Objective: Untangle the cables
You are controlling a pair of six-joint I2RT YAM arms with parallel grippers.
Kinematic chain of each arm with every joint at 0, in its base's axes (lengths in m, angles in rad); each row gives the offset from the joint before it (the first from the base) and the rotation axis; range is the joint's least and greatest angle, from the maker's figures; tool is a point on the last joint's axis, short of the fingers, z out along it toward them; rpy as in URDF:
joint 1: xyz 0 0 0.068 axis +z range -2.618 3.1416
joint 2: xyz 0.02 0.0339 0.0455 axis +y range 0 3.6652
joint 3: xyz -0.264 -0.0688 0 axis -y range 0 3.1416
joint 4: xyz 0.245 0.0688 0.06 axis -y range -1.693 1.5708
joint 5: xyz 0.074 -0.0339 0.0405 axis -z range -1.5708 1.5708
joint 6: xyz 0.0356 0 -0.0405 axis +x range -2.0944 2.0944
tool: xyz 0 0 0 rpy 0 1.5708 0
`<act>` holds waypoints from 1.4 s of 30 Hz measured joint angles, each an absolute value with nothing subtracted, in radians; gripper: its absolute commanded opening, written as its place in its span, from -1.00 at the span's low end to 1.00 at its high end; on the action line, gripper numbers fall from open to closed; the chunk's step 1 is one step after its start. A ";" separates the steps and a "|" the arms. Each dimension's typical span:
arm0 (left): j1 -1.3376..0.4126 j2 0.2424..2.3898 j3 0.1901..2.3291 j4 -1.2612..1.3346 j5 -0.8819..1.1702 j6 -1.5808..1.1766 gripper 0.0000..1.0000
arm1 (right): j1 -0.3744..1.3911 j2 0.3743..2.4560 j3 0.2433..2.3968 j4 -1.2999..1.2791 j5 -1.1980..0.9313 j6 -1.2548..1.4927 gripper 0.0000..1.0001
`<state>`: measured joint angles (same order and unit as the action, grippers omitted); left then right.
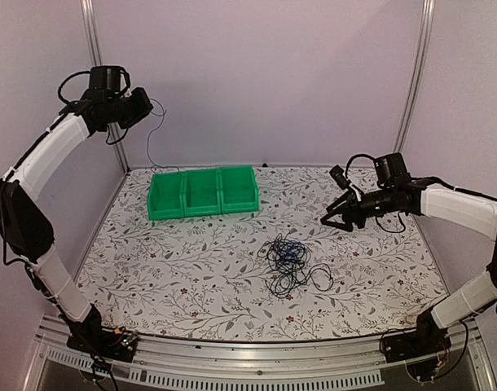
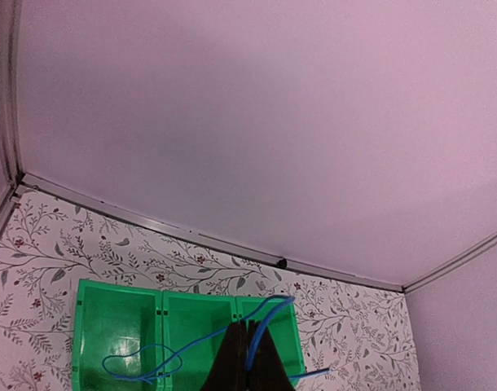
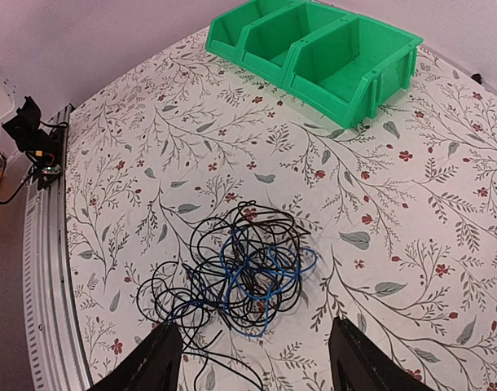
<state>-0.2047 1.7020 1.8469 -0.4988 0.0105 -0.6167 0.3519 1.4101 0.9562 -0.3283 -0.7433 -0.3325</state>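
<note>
cables: cable tangle [image 3: 240, 277], black plus blue, lying mid-table at 4 o'clock of green bins [image 1: 204, 192] | left gripper [image 2: 248, 332] held high; clamped on separate blue cable [image 2: 175, 352] | right gripper [image 3: 255, 340] spread wide, empty, above tangle | handling: judged light, limp, snag-prone; outer black loop [image 3: 163, 305] at tangle's 8 o'clock (right wrist view) best pinched

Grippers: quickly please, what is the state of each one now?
Left gripper: closed on a blue cable, held high.
Right gripper: open, holding nothing, above the cable tangle.

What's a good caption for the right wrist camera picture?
Open right fingers hover over a tangle of black and blue cables on the flowery table, green bins behind.
</note>
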 measured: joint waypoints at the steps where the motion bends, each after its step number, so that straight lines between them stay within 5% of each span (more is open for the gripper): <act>1: -0.198 1.691 1.822 -0.492 0.010 -0.617 -1.00 | 0.352 1.416 0.956 -0.328 -0.743 -0.332 0.31; 42: -0.231 2.104 1.691 -0.629 -0.197 -0.783 -1.00 | 0.352 1.415 0.920 -0.328 -0.743 -0.329 0.31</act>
<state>-0.2310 2.1036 1.6913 -0.6292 -0.1974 -0.7830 0.3519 1.4151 0.9203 -0.3279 -0.7429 -0.3286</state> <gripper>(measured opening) 0.018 0.657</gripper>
